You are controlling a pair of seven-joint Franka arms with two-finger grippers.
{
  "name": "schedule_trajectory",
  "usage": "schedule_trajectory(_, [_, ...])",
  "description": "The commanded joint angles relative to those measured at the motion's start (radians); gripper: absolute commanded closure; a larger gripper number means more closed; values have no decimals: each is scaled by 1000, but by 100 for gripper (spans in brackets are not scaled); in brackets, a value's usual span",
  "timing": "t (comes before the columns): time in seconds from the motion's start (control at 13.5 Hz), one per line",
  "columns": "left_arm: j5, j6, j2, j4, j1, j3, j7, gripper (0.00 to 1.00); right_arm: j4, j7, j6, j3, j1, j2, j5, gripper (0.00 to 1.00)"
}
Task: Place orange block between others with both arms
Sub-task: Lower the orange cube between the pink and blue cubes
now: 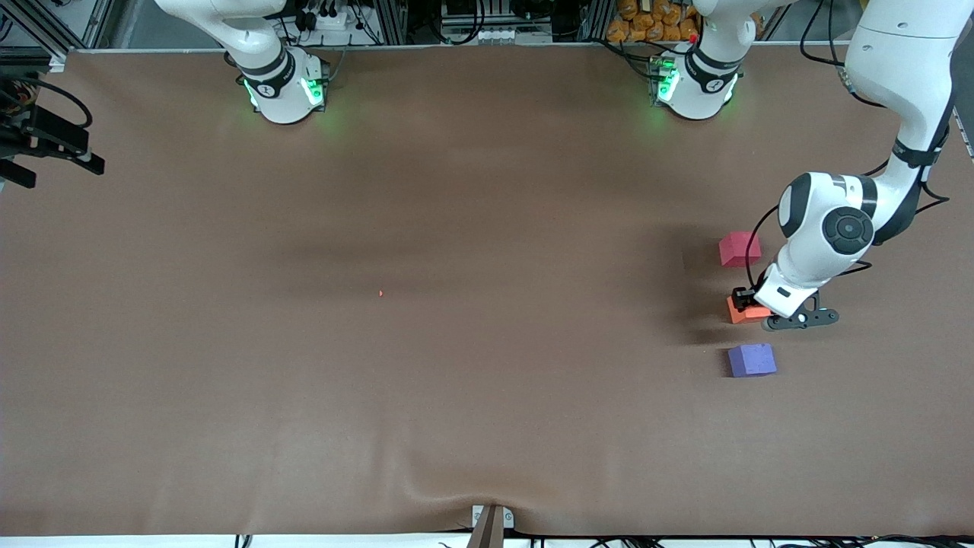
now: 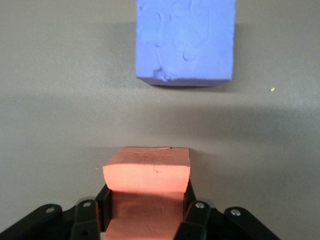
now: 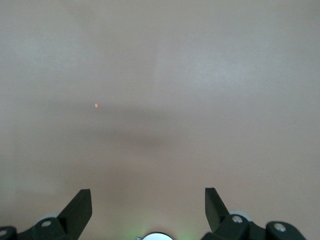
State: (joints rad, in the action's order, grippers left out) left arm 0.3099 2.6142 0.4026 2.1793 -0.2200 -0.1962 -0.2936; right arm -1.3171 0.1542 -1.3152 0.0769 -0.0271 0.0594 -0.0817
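The left gripper (image 2: 146, 212) pinched the orange block (image 2: 146, 176) between its fingers (image 2: 192, 220), low over the table (image 1: 426, 320) at the left arm's end. It sat between the pinkish-red cube (image 1: 739, 249) and the purple cube (image 1: 752, 360), which lay nearer the front camera; whether the orange block touched the table was unclear. The right gripper (image 3: 148, 212), fingers wide and empty, waited over bare table.

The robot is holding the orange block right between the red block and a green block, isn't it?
Almost. The left gripper is shut on the orange block, between the red block and another, but that one is purple-blue, not green: the left wrist view shows the purple-blue block clearly.
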Motion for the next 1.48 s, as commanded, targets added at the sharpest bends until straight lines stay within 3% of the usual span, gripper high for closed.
schedule_trajectory(0.0, [21,39,-7,28,-16,-12,28,100,15,-4,43,-8,-11,-9,72,0])
schedule_trajectory(0.3, [23,50,-8,39,-16,-12,60,100,19,-2,149,-14,-25,-7,74,0])
schedule_trajectory(0.67, [23,50,-13,39,-15,-19,62,100,19,-4,163,-15,-10,-10,79,0])
schedule_trajectory(0.89, [23,50,-8,36,-15,-22,62,94,-20,-1,166,-22,22,-84,76,0])
schedule_trajectory(0.96, [23,50,-8,34,-15,-23,62,84,-31,1,169,-22,44,-93,76,0])
schedule_trajectory(1.04, [23,50,-7,33,-15,-23,62,65,-36,5,169,-22,71,-90,76,0])
schedule_trajectory(1.11, [23,50,-5,31,-15,-23,62,41,-46,5,163,-22,75,-92,76,0])
schedule_trajectory(1.18, [23,50,-4,28,-16,-23,62,3,-53,4,162,-22,76,-92,76,0])
schedule_trajectory(1.41, [21,47,-14,11,-15,-23,50,0,-71,-2,186,-22,96,-95,80,0])
